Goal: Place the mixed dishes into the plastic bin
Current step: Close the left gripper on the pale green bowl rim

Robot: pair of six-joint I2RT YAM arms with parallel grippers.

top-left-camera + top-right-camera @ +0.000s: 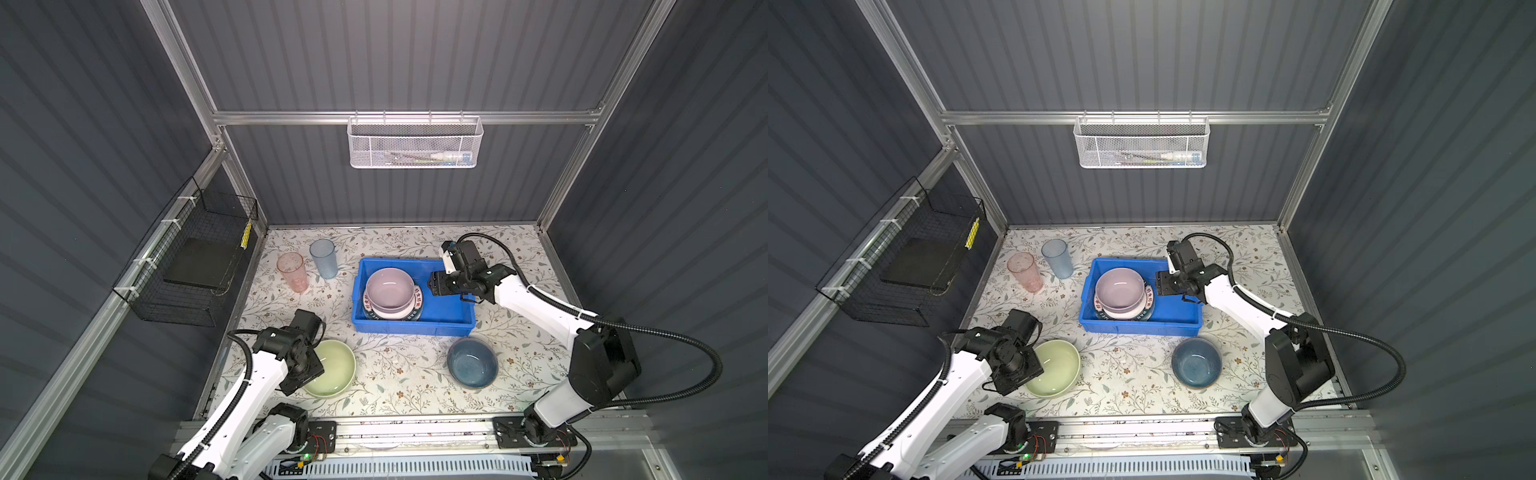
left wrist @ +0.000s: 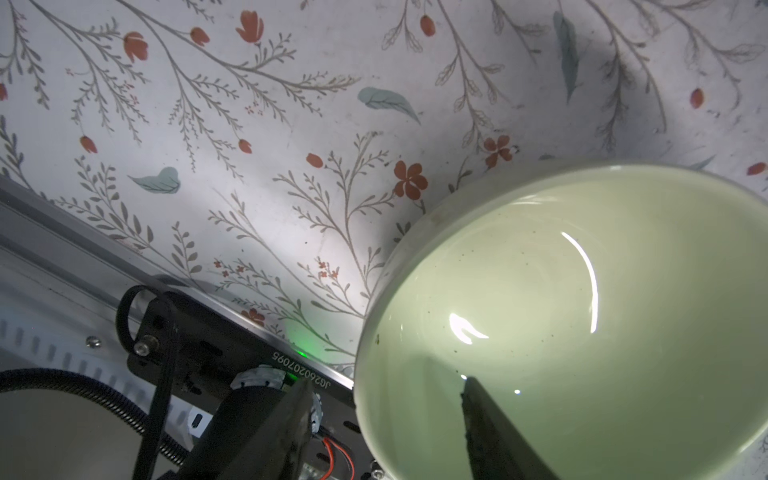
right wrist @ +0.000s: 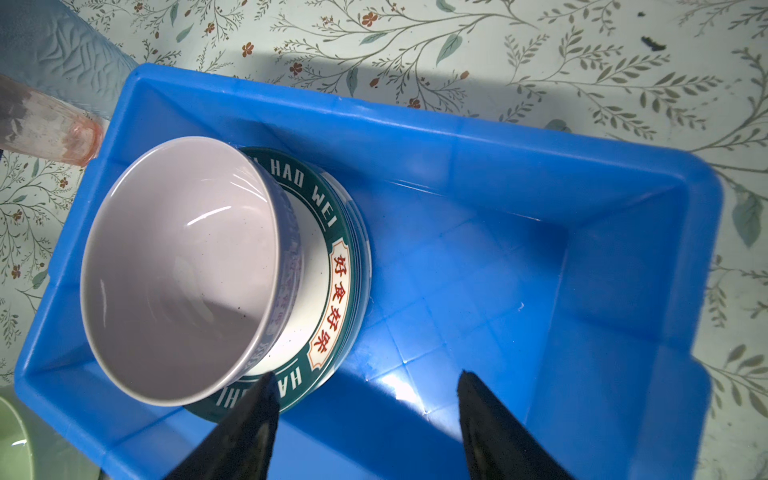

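Observation:
A pale green bowl (image 1: 336,368) (image 2: 582,311) stands at the front left of the table. My left gripper (image 2: 384,384) is open astride its near rim, one finger inside the bowl and one outside. The blue plastic bin (image 1: 411,328) (image 3: 415,120) holds a pink bowl (image 1: 390,291) (image 3: 178,266) on a lettered plate (image 3: 328,232) that tops a stack. My right gripper (image 1: 434,286) (image 3: 365,376) hangs open over the bin's bare right half, holding nothing. A blue bowl (image 1: 472,362), a pink tumbler (image 1: 292,272) and a blue tumbler (image 1: 323,258) stand on the table outside the bin.
A black wire basket (image 1: 195,257) hangs on the left wall and a white mesh basket (image 1: 415,143) on the back wall. The metal rail (image 1: 415,432) with the arm bases runs along the front edge, close in front of the green bowl.

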